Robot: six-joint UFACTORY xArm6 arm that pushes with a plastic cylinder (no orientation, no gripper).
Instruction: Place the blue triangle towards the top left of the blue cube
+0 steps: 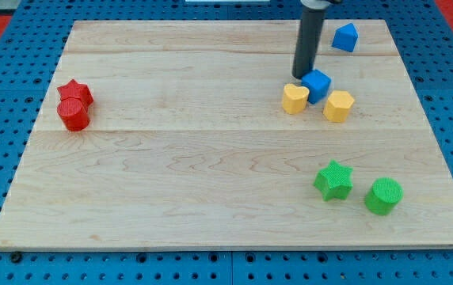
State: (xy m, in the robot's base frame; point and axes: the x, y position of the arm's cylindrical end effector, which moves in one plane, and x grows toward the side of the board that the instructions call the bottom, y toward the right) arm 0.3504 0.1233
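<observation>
Camera view: my tip (302, 76) rests on the pale wooden bench (211, 158), just left of and touching the small blue cube (317, 84). There is no pincer on this rod. The blue triangle block (344, 37) sits apart, toward the view's top right. Yellow heart (294, 99) and yellow hexagon (338, 105) flank the cube.

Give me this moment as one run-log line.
my tip: touching blue cube, its upper left | blue triangle: upper right of cube, apart | task: not yet done
</observation>
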